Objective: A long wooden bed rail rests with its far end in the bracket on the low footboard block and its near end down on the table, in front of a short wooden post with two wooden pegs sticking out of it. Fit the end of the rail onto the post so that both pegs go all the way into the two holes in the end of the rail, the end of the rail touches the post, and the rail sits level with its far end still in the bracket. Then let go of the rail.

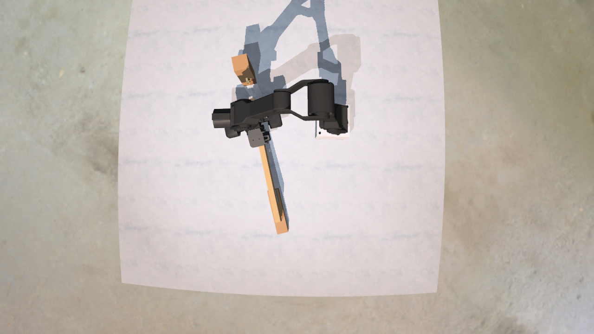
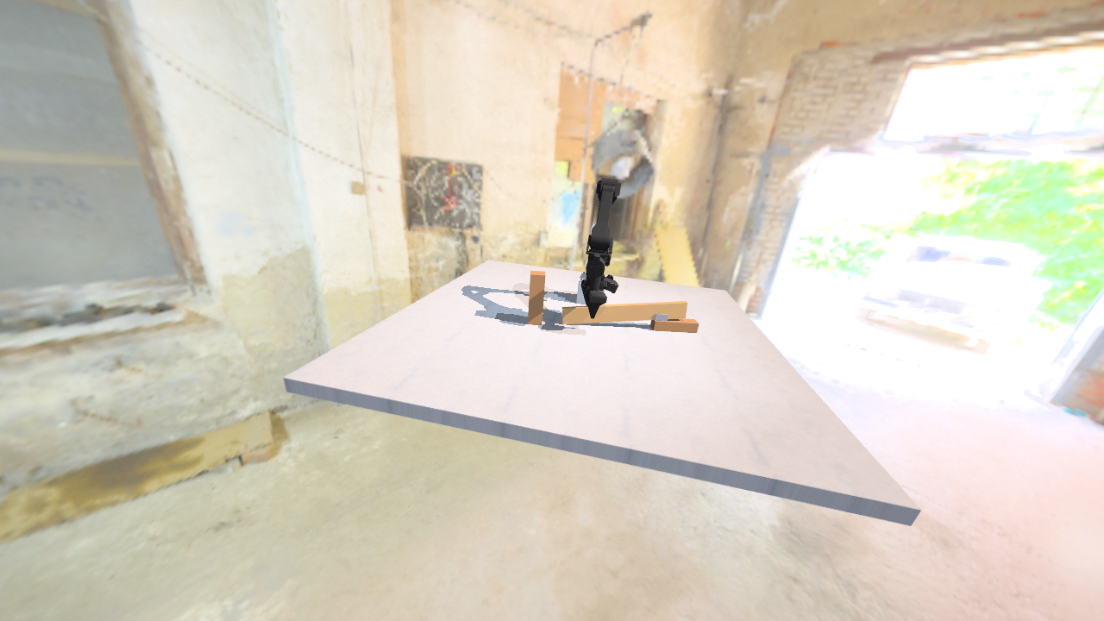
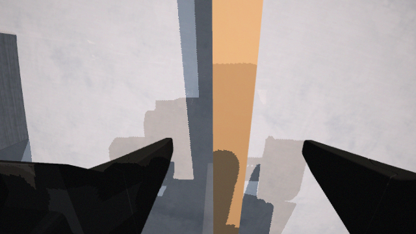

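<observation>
The rail (image 1: 266, 166) (image 2: 647, 310) (image 3: 236, 36) slopes gently, its far end raised in the grey bracket (image 2: 661, 317) on the footboard block (image 1: 282, 227) (image 2: 680, 326) and its near end low at the table. The upright post (image 1: 239, 62) (image 2: 536, 293) stands a short gap beyond the near end, with small pale pegs partly visible on its rail side. My gripper (image 3: 236, 145) (image 2: 592, 312) is open and points down near the rail's near end. Its fingers stand on either side of the rail, one in front of its side face, with space on both sides. The holes are hidden.
The arm (image 1: 257, 107) (image 2: 602, 231) covers the rail's near end in the overhead view. The pale robot base (image 1: 332, 135) stands to the right of the rail there. A grey block (image 3: 10, 94) shows at the wrist view's left edge. Shadows cross the table (image 1: 186, 207) around the post.
</observation>
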Motion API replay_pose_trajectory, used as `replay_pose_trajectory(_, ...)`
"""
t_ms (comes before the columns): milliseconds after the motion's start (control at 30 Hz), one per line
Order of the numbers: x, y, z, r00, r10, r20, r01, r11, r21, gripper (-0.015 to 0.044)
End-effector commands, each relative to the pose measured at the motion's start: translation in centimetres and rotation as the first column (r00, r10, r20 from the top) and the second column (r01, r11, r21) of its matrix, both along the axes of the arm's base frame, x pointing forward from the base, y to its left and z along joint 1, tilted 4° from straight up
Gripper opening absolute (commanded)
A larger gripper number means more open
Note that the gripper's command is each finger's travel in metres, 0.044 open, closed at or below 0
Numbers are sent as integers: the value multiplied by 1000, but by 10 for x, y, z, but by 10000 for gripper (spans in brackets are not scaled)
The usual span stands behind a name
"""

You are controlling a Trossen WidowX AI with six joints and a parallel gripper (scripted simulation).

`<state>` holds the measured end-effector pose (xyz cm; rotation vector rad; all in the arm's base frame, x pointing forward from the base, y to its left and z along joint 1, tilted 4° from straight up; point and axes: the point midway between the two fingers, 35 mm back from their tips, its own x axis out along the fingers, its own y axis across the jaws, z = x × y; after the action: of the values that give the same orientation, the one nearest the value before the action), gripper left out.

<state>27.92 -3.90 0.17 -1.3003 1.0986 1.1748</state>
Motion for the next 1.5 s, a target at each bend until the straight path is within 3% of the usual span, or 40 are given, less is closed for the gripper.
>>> replay_pose_trajectory(0, -4, 0, -12, 1000, 3, -16, -3, 1000, -2, 440)
replay_pose_trajectory(400, -4, 1, -26, 1000, 3, -17, -3, 1000, -2, 440)
replay_pose_trajectory(900, -4, 1, -26, 1000, 3, -17, -3, 1000, -2, 46)
replay_pose_trajectory(1133, -4, 1, -26, 1000, 3, -17, -3, 1000, -2, 0)
replay_pose_trajectory(1467, -4, 1, -26, 1000, 3, -17, -3, 1000, -2, 0)
